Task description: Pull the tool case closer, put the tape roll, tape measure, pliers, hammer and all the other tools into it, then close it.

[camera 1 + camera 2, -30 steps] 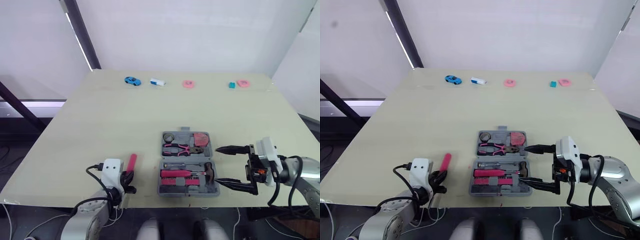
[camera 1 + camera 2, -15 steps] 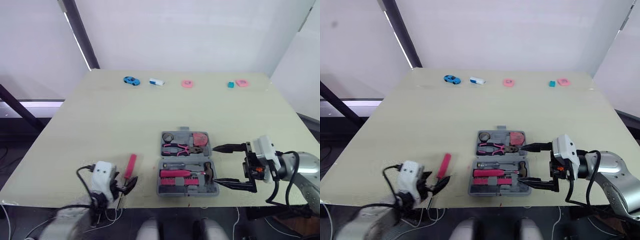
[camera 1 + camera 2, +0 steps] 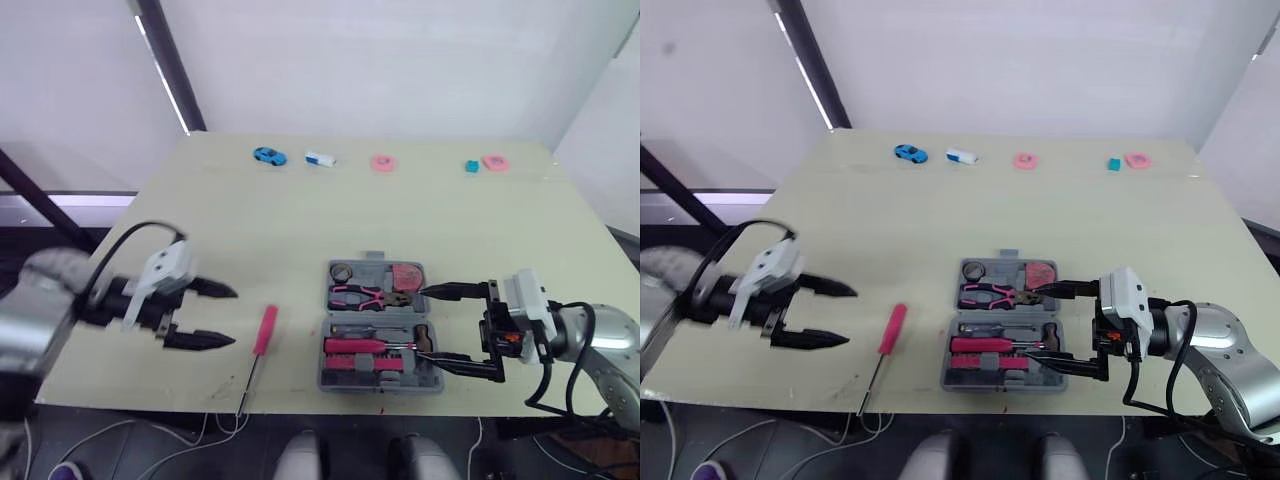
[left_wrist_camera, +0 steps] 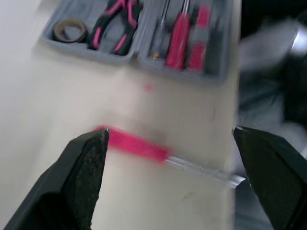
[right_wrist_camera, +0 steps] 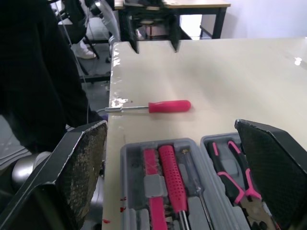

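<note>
At the front edge of the pale beige table [image 3: 300, 220], nearest to where I stand, a pink-handled screwdriver with a thin steel shaft [image 3: 263, 329] lies outside the case, its tip reaching slightly past the edge. The left gripper [image 3: 226, 317] hovers just beside it, not touching, its two black fingers spread wide and empty. Across from it, the right gripper [image 3: 424, 324] is spread just as wide, its fingers reaching in over the right rim of the open grey plastic tool case [image 3: 330, 385], holding nothing.

The case sits close to the front edge. In it lie the pink-handled hammer [image 3: 362, 347], the pink-and-black pliers [image 3: 362, 297], a dark tape roll [image 3: 342, 271] and a pink tape measure [image 3: 403, 275].

Along the far edge, well apart from all this, stand a small blue toy car [image 3: 266, 155], a white-and-blue block [image 3: 320, 158], two pink rings [image 3: 381, 162] and a teal cube [image 3: 470, 166].

My worry is that screwdriver: a clumsy brush from the left fingers could roll it off the table. If it goes in askew, the lid may not shut, and the right fingers inside the rim would be in the way too.

I can read no brand or writing on anything.
</note>
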You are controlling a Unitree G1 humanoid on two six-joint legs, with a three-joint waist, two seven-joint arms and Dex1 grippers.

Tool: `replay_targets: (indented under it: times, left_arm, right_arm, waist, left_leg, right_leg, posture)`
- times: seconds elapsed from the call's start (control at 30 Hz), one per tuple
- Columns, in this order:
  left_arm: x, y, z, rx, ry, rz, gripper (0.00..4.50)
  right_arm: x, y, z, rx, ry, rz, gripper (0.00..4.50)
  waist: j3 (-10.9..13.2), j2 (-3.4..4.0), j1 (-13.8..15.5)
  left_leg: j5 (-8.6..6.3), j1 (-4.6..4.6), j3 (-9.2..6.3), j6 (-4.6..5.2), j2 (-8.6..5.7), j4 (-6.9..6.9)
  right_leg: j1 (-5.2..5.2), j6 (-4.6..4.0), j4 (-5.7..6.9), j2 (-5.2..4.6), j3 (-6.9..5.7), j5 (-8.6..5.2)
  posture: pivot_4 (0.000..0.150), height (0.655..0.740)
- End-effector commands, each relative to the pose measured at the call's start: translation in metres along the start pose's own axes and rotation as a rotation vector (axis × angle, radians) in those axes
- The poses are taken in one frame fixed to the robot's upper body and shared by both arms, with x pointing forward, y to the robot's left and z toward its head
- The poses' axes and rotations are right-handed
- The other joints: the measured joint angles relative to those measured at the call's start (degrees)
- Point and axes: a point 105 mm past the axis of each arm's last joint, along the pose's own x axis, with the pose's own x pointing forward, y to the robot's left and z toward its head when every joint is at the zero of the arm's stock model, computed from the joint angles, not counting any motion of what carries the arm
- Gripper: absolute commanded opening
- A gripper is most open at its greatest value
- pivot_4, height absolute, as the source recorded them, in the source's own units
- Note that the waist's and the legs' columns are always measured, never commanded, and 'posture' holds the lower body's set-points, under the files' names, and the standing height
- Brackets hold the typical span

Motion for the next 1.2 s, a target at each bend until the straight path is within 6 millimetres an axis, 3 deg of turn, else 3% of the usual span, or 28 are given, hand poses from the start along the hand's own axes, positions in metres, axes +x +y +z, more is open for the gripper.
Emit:
replay_targets:
  times: [0.03, 0.17, 0.4, 0.57, 0.73, 0.83, 0.9, 1.03, 1.2]
  left_arm:
    - [0.015, -0.002, -0.005, 0.255, 0.110, -0.177, 4.35]
    - [0.028, 0.010, -0.009, 0.453, 0.189, -0.278, 4.35]
    - [0.059, 0.007, -0.006, 0.790, 0.236, -0.510, 4.35]
    - [0.078, 0.009, -0.005, 0.914, 0.226, -0.568, 4.35]
    - [0.091, 0.003, -0.018, 0.977, 0.255, -0.642, 4.35]
    - [0.096, 0.005, -0.023, 0.983, 0.285, -0.635, 3.17]
    - [0.098, 0.009, -0.022, 0.970, 0.287, -0.594, 2.03]
    - [0.089, 0.016, -0.018, 0.954, 0.280, -0.526, 0.50]
    - [0.073, 0.017, -0.013, 0.882, 0.257, -0.460, 0.39]
  right_arm:
    - [0.001, 0.003, 0.010, -0.033, -0.021, -0.006, 4.50]
    - [0.001, 0.005, 0.010, -0.030, -0.021, -0.015, 4.50]
    - [-0.004, 0.005, 0.010, -0.024, -0.014, -0.036, 4.50]
    - [-0.007, 0.005, 0.010, -0.018, -0.004, -0.033, 4.50]
    - [-0.009, 0.005, 0.009, -0.015, 0.008, -0.033, 4.50]
    - [-0.009, 0.005, 0.009, -0.015, 0.011, -0.031, 4.50]
    - [-0.009, 0.006, 0.010, -0.012, 0.014, -0.031, 4.50]
    - [-0.011, 0.008, 0.007, -0.003, 0.023, -0.031, 4.50]
    - [-0.010, 0.009, 0.004, 0.003, 0.021, -0.029, 4.50]
  waist:
    - [0.01, -0.03, 0.03]
    - [0.05, -0.10, -0.10]
    - [0.11, -0.20, 0.04]
    - [0.16, -0.29, -0.05]
    - [0.21, -0.40, -0.21]
    - [0.21, -0.41, -0.14]
    - [0.21, -0.41, -0.11]
    - [0.21, -0.42, -0.06]
    - [0.21, -0.42, -0.50]
  left_leg:
    - [0.00, -0.02, 0.01, 0.00, -0.01, 0.00]
    - [0.00, -0.06, 0.03, 0.01, -0.01, 0.02]
    - [0.00, -0.06, 0.01, 0.02, 0.00, 0.06]
    - [0.00, -0.08, 0.01, 0.02, 0.00, 0.23]
    - [0.00, -0.05, -0.01, 0.02, 0.00, 0.29]
    - [0.00, -0.05, -0.02, 0.03, 0.00, 0.30]
    - [0.00, -0.07, -0.04, 0.03, 0.00, 0.30]
    - [0.00, -0.10, -0.07, 0.03, 0.00, 0.33]
    - [0.00, -0.09, -0.09, 0.02, 0.01, 0.35]
  right_leg:
    - [0.00, 0.07, -0.02, 0.01, 0.00, 0.03]
    - [-0.01, 0.21, -0.05, 0.05, 0.05, 0.08]
    - [-0.04, 0.28, 0.03, 0.10, 0.10, 0.07]
    - [0.00, 0.31, 0.10, 0.09, 0.10, 0.08]
    - [0.02, 0.31, 0.17, 0.10, 0.11, 0.08]
    - [0.02, 0.31, 0.18, 0.11, 0.11, 0.09]
    - [0.02, 0.31, 0.18, 0.11, 0.09, 0.09]
    - [0.02, 0.33, 0.18, 0.10, 0.06, 0.10]
    - [0.02, 0.32, 0.24, 0.11, 0.06, 0.10]
  posture:
    - [0.150, 0.7400]
    - [0.150, 0.7400]
    - [0.150, 0.7400]
    - [0.150, 0.7400]
    - [0.150, 0.7400]
    - [0.150, 0.7400]
    - [0.150, 0.7400]
    - [0.150, 0.7400]
    - [0.150, 0.7400]
